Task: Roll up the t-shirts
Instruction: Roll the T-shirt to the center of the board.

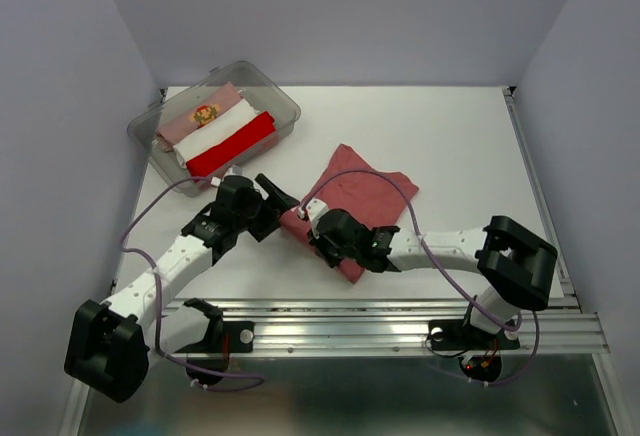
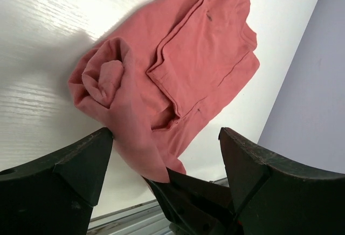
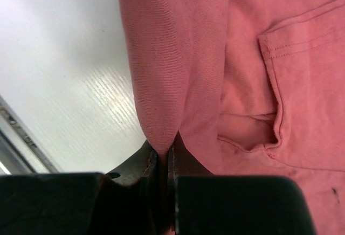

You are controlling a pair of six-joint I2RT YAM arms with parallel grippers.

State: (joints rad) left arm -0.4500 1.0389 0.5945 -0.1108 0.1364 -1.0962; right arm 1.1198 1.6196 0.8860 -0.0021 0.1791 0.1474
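Observation:
The brick-red t-shirt (image 1: 365, 191) lies folded into a strip on the white table, with its near end curled into a loose roll (image 2: 102, 78). My right gripper (image 1: 312, 228) is shut on a fold of the shirt's near edge (image 3: 161, 138), and the cloth is pinched between its jaws (image 3: 161, 157). My left gripper (image 1: 278, 198) is open at the left end of the roll. Its fingers stand wide apart (image 2: 164, 135) either side of the shirt's near edge, holding nothing. The pale pink (image 1: 205, 116), white (image 1: 222, 128) and bright red (image 1: 232, 146) bundles lie in the bin.
A clear plastic bin (image 1: 285, 106) stands at the back left of the table. The table's metal front rail (image 1: 400, 326) runs just behind my arm bases. Purple-grey walls close in the table on both sides and at the back.

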